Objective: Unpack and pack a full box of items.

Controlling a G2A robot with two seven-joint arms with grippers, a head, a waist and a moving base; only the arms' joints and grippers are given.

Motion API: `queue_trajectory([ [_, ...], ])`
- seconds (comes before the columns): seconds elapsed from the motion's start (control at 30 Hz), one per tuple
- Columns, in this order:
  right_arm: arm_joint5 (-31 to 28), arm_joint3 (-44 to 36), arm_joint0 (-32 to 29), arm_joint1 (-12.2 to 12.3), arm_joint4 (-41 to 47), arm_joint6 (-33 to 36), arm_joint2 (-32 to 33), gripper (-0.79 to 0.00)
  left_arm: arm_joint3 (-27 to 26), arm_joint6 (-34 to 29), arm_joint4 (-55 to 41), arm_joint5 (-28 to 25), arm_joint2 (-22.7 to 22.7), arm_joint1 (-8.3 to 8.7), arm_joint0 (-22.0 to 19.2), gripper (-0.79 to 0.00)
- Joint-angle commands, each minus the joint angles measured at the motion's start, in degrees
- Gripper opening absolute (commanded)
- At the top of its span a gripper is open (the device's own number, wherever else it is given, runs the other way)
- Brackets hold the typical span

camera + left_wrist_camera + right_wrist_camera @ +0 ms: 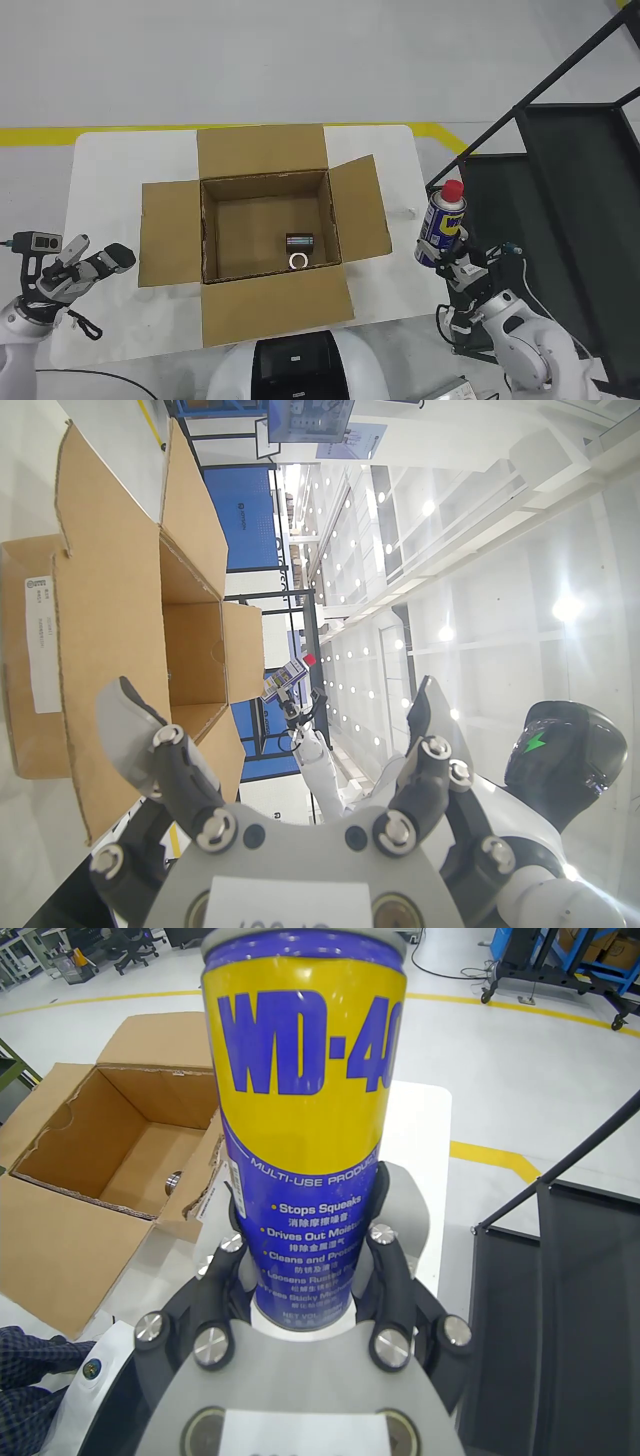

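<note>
An open cardboard box [265, 170] stands mid-table with its four flaps spread; it also shows in the wrist views as box [115, 610] and box [75, 1148]. Inside lie a small dark item [300, 242] and a round metal piece [298, 261], the metal piece [173, 1182] near one corner. My right gripper [455, 262] is shut on a blue-and-yellow spray can [441, 222] with a red cap, held upright off the table's right edge; the can [305, 1128] rises from between the fingers. My left gripper [100, 262] hangs open and empty at the table's left edge, its fingers [125, 720] spread wide.
The white table [110, 170] carries the box. A dark metal rack [560, 210] stands close on the right beside the can. Yellow floor tape [60, 134] runs behind the table. White tabletop shows left and right of the box.
</note>
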Motion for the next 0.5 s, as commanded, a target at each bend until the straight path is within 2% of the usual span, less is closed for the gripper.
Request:
queue_trajectory([
  [0.0, 0.01, -0.01, 0.00, 0.00, 0.00, 0.01, 0.00, -0.785, 0.00, 0.00, 0.00, 0.00, 0.00, 0.00, 0.00, 0.000],
  [0.3, 0.78, 1.14, 1.00, 0.03, -0.57, 0.24, -0.45, -0.785, 0.00, 0.00, 0.00, 0.00, 0.00, 0.00, 0.00, 0.000],
  [0.47, 1.40, 7.87, 2.62, -0.26, -1.36, -6.15, -3.31, -0.785, 0.00, 0.00, 0.00, 0.00, 0.00, 0.00, 0.00, 0.000],
])
